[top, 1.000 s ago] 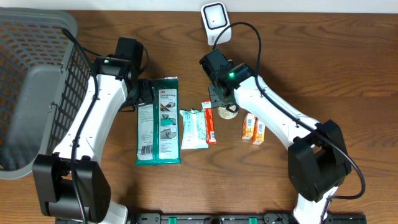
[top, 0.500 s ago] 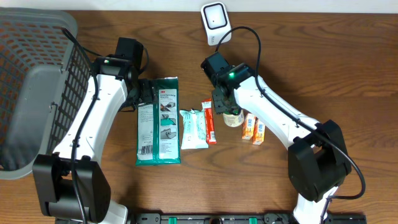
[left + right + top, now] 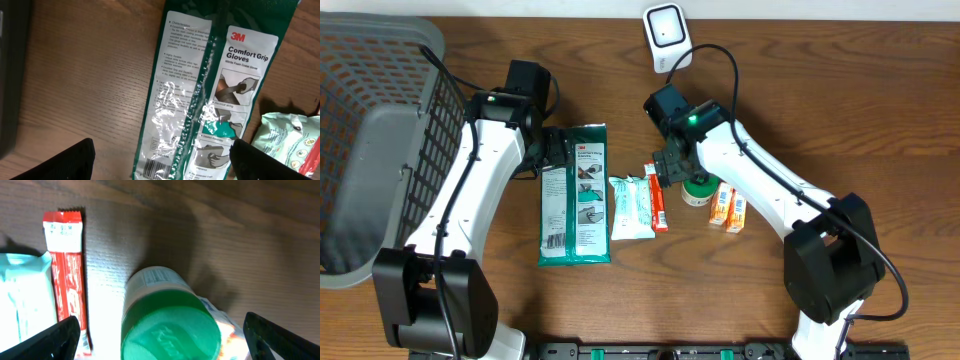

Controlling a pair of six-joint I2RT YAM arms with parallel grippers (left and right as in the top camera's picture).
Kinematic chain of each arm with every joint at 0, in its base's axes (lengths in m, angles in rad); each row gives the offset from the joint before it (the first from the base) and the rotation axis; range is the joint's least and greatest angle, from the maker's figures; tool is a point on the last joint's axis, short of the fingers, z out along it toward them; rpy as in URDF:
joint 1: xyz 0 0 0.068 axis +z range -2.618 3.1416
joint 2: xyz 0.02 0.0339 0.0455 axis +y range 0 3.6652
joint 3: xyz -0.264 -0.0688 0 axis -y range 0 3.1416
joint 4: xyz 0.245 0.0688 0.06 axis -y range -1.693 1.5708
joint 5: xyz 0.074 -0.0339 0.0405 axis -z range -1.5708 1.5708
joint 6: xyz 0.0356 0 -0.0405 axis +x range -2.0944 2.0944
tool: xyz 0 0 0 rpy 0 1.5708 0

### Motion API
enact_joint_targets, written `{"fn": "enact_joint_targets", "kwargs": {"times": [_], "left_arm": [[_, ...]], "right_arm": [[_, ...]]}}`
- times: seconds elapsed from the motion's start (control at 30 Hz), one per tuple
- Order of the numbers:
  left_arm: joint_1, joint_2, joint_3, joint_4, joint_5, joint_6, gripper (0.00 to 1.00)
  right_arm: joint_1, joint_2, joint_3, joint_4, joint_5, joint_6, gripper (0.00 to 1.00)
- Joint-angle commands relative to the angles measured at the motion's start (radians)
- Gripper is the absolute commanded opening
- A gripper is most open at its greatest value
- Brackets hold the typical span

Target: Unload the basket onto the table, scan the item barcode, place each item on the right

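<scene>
Two wide-spread right gripper (image 3: 165,337) fingers (image 3: 52,340) flank the green-capped bottle (image 3: 170,322), apparently not touching.

A basket (image 3: 360,60) fills the upper left of the overhead frame, resting on the table (image 3: 880,120). The scanner (image 3: 665,28) stands at the top centre edge. Below it, a row of items runs across the middle. The gloves pack (image 3: 575,195) lies farthest left, lengthwise up and down the frame. Just right of it lies a pouch (image 3: 631,207), then a stick sachet (image 3: 658,200) against the pouch's right edge. Next comes the bottle (image 3: 698,190), standing upright. Just beside it on the right, two small boxes (image 3: 727,208) lie side by side.
</scene>
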Motion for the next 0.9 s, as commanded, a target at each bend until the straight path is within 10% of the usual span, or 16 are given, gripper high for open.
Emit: {"fn": "enact_joint_targets", "kwargs": {"times": [0.0, 0.37, 0.87], "left_arm": [[0.002, -0.003, 0.014, -0.005, -0.009, 0.002, 0.87], [0.002, -0.003, 0.014, -0.005, -0.009, 0.002, 0.87], [0.002, -0.003, 0.014, -0.005, -0.009, 0.002, 0.87]], "right_arm": [[-0.026, -0.047, 0.126, -0.061, 0.017, -0.088, 0.99], [-0.040, -0.132, 0.488, -0.262, -0.037, -0.139, 0.99], [-0.116, -0.129, 0.189, -0.212, -0.210, 0.116, 0.99]]}}
